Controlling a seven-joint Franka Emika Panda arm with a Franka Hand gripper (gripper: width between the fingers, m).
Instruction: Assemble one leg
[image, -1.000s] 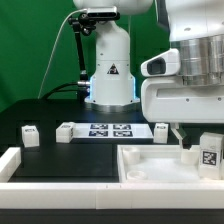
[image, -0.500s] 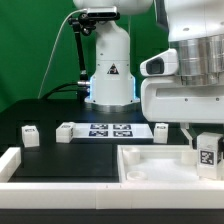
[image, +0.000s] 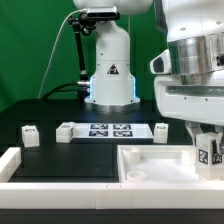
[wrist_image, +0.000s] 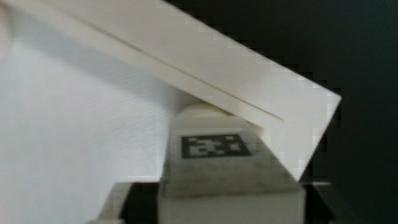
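Note:
My gripper (image: 208, 148) is shut on a leg (image: 210, 153), a small white block with a black-and-white tag facing the camera. It holds the leg upright at the right end of the large white tray (image: 150, 168). I cannot tell whether the leg touches the tray. In the wrist view the leg (wrist_image: 217, 150) sits between the dark fingers (wrist_image: 143, 202) over a corner of the tray (wrist_image: 107, 110). Three more legs lie on the black table: one at the left (image: 29, 135), one beside the marker board (image: 65, 131), one behind the tray (image: 161, 130).
The marker board (image: 110, 129) lies at the table's middle in front of the robot base (image: 110, 70). A white raised rim (image: 12, 160) runs along the front left. A green backdrop stands behind.
The arm's body has turned. The held leg has stayed at nearly the same spot by the tray's right end.

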